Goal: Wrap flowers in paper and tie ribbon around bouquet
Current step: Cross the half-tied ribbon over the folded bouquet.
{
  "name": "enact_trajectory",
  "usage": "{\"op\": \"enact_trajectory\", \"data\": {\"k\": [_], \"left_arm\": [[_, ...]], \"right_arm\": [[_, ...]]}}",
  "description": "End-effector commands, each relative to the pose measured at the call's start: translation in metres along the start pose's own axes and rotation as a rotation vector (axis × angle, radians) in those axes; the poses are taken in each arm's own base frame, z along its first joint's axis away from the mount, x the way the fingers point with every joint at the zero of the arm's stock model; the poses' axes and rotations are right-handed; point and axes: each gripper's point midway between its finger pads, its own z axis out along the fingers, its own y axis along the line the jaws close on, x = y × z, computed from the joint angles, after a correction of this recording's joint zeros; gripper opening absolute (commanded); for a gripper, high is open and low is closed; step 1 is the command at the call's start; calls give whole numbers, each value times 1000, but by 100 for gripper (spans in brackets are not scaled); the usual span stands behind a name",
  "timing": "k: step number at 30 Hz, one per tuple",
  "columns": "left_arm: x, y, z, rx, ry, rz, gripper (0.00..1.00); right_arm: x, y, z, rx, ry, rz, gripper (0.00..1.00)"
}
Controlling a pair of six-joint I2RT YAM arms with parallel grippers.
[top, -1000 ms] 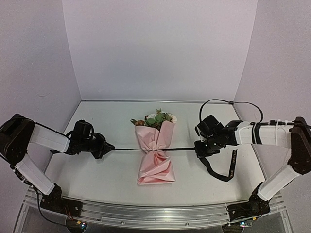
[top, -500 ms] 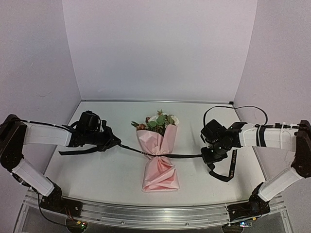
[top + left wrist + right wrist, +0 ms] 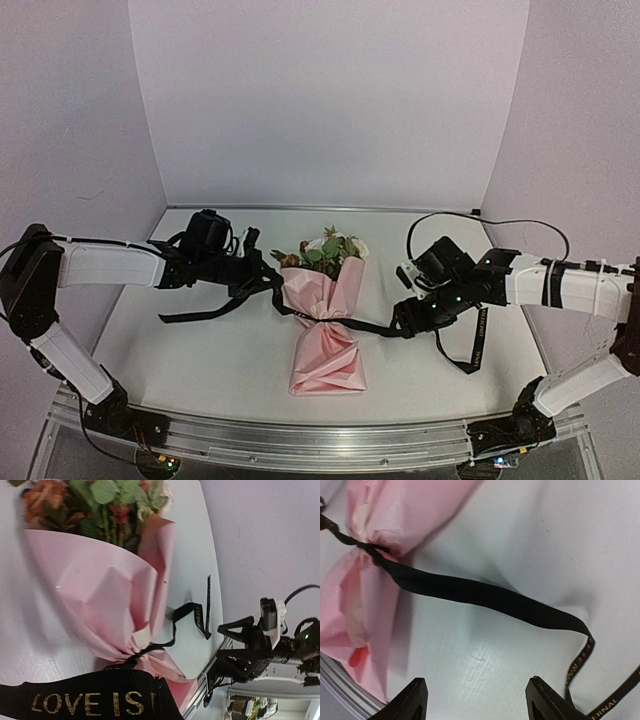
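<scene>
The bouquet lies mid-table: a pink paper [image 3: 325,345] cone with the flowers [image 3: 328,250] at its far end. The black ribbon [image 3: 366,326] cinches the paper at its waist [image 3: 350,541]. My left gripper [image 3: 258,278] is just left of the bouquet's top, shut on the ribbon, whose gold-lettered band [image 3: 85,700] crosses the bottom of the left wrist view; its fingers are hidden there. My right gripper [image 3: 403,322] [image 3: 480,700] stands open to the right of the waist. The ribbon's right length [image 3: 485,597] lies slack on the table ahead of its fingertips [image 3: 415,700], touching neither.
Lilac walls close the table [image 3: 210,370] on three sides. An aluminium rail [image 3: 320,440] runs along the near edge. The ribbon's loose tails trail at the left [image 3: 190,312] and at the right [image 3: 476,345]. A black cable [image 3: 440,215] loops above the right arm.
The right gripper has opened and let go of the ribbon, which now lies slack. The left gripper has moved right and back toward the bouquet's top, still holding its end.
</scene>
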Motion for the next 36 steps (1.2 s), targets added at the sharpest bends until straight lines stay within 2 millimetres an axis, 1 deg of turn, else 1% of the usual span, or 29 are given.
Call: {"op": "enact_trajectory", "data": {"k": [1,4,7,8,12,15,18,20,24,28,31,34,36], "left_arm": [[9,-61,11,145,55,158,0],[15,-75,19,175,77,193,0],[21,-85,27,207,106,208,0],[22,-88,29,209,109,211,0],[27,-85,34,208,132,204,0],[30,-87,34,215,148,199,0],[34,-90,34,236,175,180,0],[35,-92,33,251,185,164,0],[36,-93,35,267,202,124,0],[36,-93,39,290,212,76,0],[32,-94,38,324,211,33,0],[31,-93,37,352,218,0,0],[31,-92,37,358,228,-14,0]], "right_arm": [[-62,61,-12,-249,-170,1,69],[-85,82,-9,-343,-218,39,69],[-111,106,-10,-448,-272,105,67],[-117,112,-8,-475,-280,130,66],[-136,138,-6,-562,-318,184,65],[-146,153,-4,-609,-345,203,66],[-145,168,-1,-631,-365,157,66],[-141,177,1,-639,-365,123,65],[-134,181,6,-640,-372,97,63],[-128,178,8,-638,-392,95,59],[-124,172,6,-632,-424,94,60],[-117,160,2,-607,-461,87,63],[-114,157,0,-604,-473,78,65]]}}
